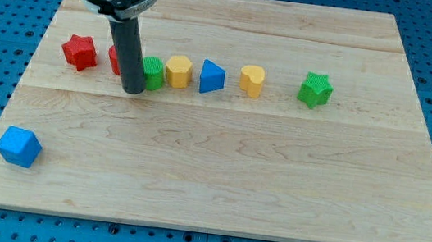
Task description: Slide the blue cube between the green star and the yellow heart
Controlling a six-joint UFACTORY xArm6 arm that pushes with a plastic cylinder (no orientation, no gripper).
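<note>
The blue cube [19, 146] sits near the board's bottom left corner. The green star [316, 89] is at the right of a row of blocks, and the yellow heart [252, 80] is to its left with a gap between them. My tip [133, 90] rests in the row's left part, touching or just in front of a green block [154, 73], far up and right of the blue cube.
The row also holds a red star [80, 52], a red block [114, 60] partly hidden behind the rod, a yellow block [178, 72] and a blue triangular block [212, 78]. The wooden board [217, 179] lies on a blue pegboard.
</note>
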